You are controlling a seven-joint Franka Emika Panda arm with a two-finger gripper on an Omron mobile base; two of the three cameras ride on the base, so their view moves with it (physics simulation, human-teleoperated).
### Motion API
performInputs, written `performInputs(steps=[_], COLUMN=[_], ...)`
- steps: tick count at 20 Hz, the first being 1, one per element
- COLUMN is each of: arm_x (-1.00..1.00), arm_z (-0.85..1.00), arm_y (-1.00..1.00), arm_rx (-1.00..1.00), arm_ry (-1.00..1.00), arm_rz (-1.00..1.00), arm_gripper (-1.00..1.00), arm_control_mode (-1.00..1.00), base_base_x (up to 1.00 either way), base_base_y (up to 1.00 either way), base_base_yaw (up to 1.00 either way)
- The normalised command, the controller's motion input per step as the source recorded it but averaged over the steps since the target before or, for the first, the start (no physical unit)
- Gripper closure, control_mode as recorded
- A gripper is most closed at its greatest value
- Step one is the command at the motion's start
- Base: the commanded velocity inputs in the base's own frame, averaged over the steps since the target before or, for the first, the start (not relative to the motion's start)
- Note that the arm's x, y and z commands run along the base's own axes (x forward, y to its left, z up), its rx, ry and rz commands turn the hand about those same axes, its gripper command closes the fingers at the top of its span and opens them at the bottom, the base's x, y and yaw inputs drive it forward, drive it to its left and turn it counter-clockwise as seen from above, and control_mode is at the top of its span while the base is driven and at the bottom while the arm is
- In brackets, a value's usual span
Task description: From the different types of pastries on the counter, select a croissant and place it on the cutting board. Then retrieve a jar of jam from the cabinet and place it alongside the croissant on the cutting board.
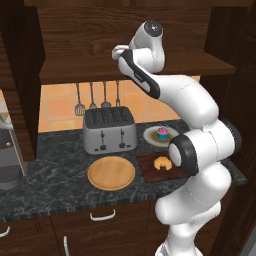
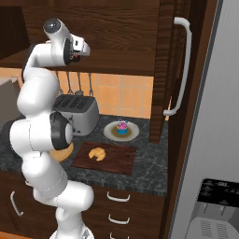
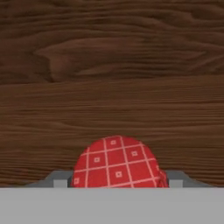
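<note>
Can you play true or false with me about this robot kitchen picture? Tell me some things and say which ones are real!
1. The croissant is lying on the cutting board. True.
2. The cupcake sits on the round wooden plate. False: it sits on the white plate; the wooden plate has nothing on it.
3. The toaster stands behind the round wooden plate. True.
4. The jar of jam is already on the cutting board. False: it shows right at the gripper, in front of the cabinet's wood panel.
5. The cupcake has green frosting. False: it is pink.
</note>
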Motion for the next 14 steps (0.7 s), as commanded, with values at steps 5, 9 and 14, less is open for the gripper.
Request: performInputs(steps=[5, 9, 14], arm_x=[0.14, -0.36, -0.98], arm_z=[0.01, 0.24, 0.29], arm_y=[0.02, -0.24, -0.57], arm_rx=[0.00, 0.00, 0.00], arm_ry=[-0.04, -0.06, -0.13], arm_rz=[0.00, 0.00, 0.00], arm_gripper=[1.00, 1.00, 1.00], arm_control_mode=[-1.00, -1.00, -1.00], base_base_x=[0.00, 0.00, 0.00], base_base_y=[0.00, 0.00, 0.00], base_base_yaw=[0.00, 0.00, 0.00])
